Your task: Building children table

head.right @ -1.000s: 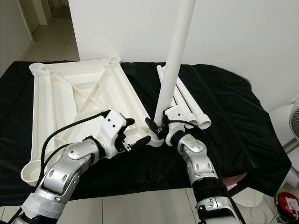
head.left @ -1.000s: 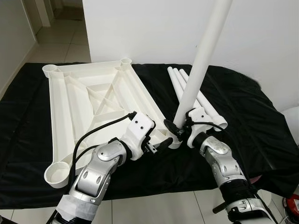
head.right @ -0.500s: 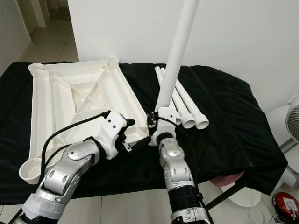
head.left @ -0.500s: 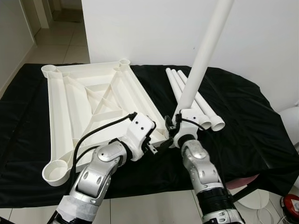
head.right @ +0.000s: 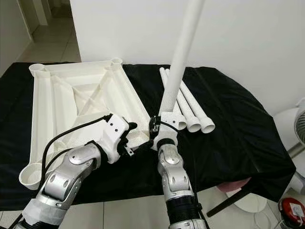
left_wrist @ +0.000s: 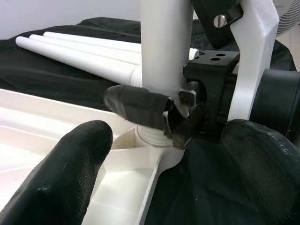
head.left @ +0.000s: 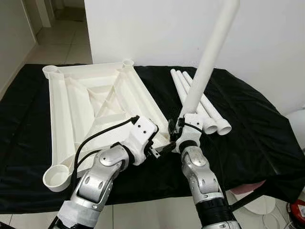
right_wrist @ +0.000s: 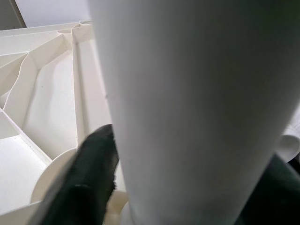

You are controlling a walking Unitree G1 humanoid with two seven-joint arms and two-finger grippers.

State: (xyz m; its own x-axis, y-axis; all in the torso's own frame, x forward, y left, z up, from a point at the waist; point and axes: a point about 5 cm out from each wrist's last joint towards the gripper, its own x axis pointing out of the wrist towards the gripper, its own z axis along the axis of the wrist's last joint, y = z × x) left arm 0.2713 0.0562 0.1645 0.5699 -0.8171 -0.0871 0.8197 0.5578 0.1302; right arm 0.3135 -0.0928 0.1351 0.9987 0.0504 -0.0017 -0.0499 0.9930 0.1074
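Table leg [head.left: 206,62] in right tool [head.left: 177,130]

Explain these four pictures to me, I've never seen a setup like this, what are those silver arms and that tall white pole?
The silver arms belong to a humanoid robot; each ends in a gripper with two black fingers. The two wide pictures come from cameras in its head, looking down. The two close-ups come from cameras on its wrists.

In front of it, a black cloth covers a surface. On the cloth lies a white plastic tabletop, upside down, with round sockets at its corners. Beside it lie three loose white legs.

The right gripper is closed around a fourth leg, holding it nearly upright, with its lower end at the near corner socket. The left gripper is open, right beside that corner. In the left wrist close-up you see the pole's base meeting the socket.
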